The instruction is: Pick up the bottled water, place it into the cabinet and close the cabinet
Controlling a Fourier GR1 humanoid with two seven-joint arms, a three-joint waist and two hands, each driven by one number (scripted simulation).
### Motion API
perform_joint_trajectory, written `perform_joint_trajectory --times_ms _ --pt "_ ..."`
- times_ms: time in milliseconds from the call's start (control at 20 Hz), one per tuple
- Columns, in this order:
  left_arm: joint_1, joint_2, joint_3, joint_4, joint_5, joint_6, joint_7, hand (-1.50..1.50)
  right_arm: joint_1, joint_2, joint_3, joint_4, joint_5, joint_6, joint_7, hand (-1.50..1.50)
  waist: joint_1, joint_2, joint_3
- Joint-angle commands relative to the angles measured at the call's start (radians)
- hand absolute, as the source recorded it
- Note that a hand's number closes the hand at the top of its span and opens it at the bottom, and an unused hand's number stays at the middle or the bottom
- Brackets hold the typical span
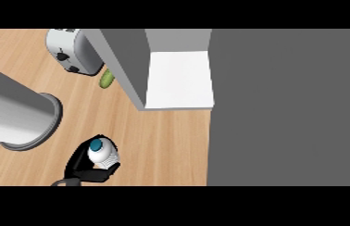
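The bottled water [101, 151], white with a blue cap, is seen from above at the lower left of the counter. My left hand [85, 168] is curled round it, black fingers wrapping its lower body. The cabinet [130, 63] stands open behind it, and its white inner shelf [181, 79] is bare. Its dark grey door [277, 107] fills the right side of the view. My right hand shows nowhere.
A silver toaster [68, 51] stands at the back left with a green cucumber [107, 78] beside it, against the cabinet's side wall. A large grey metal pot [24, 118] sits at the left edge. Bare wooden counter [167, 146] lies between the bottle and the cabinet.
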Motion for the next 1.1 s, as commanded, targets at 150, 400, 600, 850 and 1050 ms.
perform_joint_trajectory --times_ms 150,400,600,850,1050 --pt "-0.017 -0.069 -0.038 0.053 0.006 -0.1 -0.097 1.5 0.054 -0.015 -0.021 -0.083 -0.024 0.018 -0.003 -1.5 -0.013 0.003 -0.012" --pt "-0.014 -0.083 0.038 0.027 0.078 0.032 -0.127 1.5 0.038 -0.012 -0.036 -0.08 -0.043 0.01 0.003 -1.5 0.002 0.002 -0.011" --pt "-0.025 -0.156 0.067 -0.008 0.208 0.224 -0.123 1.5 0.062 -0.013 -0.033 -0.084 -0.055 0.018 -0.004 -1.5 -0.002 0.0 -0.011" --pt "-0.015 -0.158 -0.059 -0.103 0.309 0.231 -0.05 1.5 0.072 -0.012 -0.001 -0.136 -0.056 0.012 0.038 -1.5 0.007 -0.003 -0.009" --pt "-0.065 -0.16 -0.247 -0.14 0.47 0.351 0.008 1.5 0.044 -0.002 0.03 -0.097 -0.005 0.01 0.044 -1.5 -0.002 -0.002 -0.01"
